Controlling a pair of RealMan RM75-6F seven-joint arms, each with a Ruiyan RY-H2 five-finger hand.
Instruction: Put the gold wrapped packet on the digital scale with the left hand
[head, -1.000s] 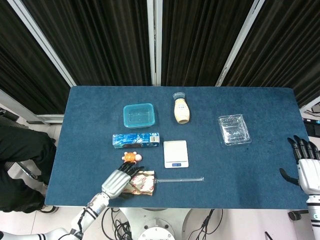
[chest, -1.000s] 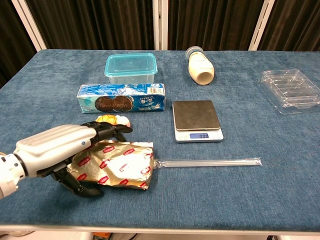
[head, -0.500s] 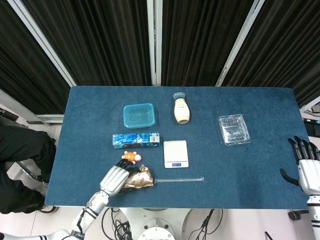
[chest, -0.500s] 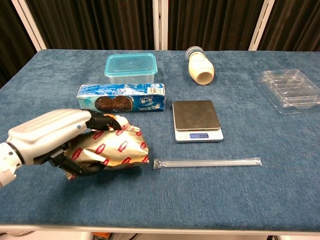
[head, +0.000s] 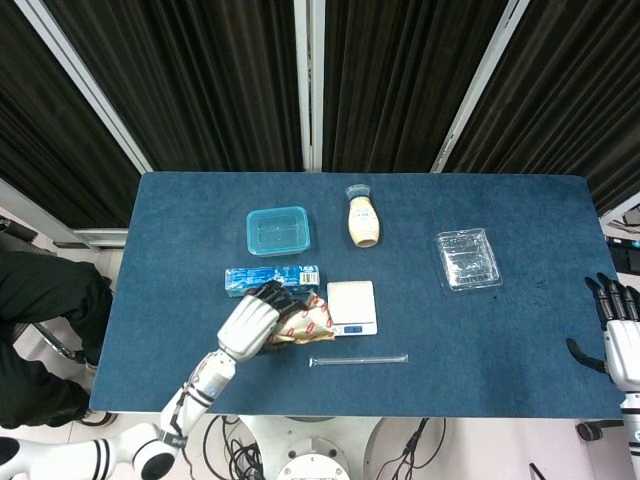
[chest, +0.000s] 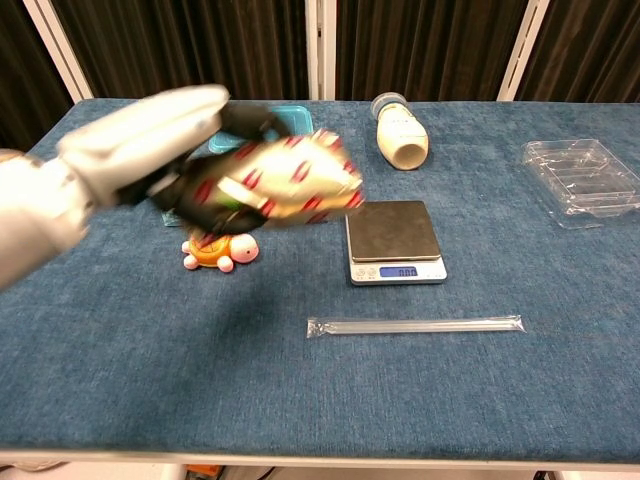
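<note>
My left hand (head: 250, 323) (chest: 150, 140) grips the gold wrapped packet (chest: 285, 183) (head: 305, 320), which has red labels, and holds it in the air above the table, just left of the digital scale (chest: 393, 240) (head: 352, 307). The packet's right end reaches the scale's left edge in both views. The scale's steel platform is bare and its display is lit. My right hand (head: 618, 330) hangs at the far right over the table's edge, fingers apart and holding nothing; the chest view does not show it.
An orange turtle toy (chest: 219, 250) sits under the raised hand. Behind it lie a blue biscuit box (head: 268, 279) and a teal lidded container (head: 277, 231). A clear plastic tube (chest: 415, 325) lies in front of the scale. A cream bottle (chest: 399, 131) and a clear tray (chest: 583, 180) are further back.
My left hand closed on the packet, lifted it off the table and carried it up and right toward the scale, uncovering the turtle toy. The right hand barely moved.
</note>
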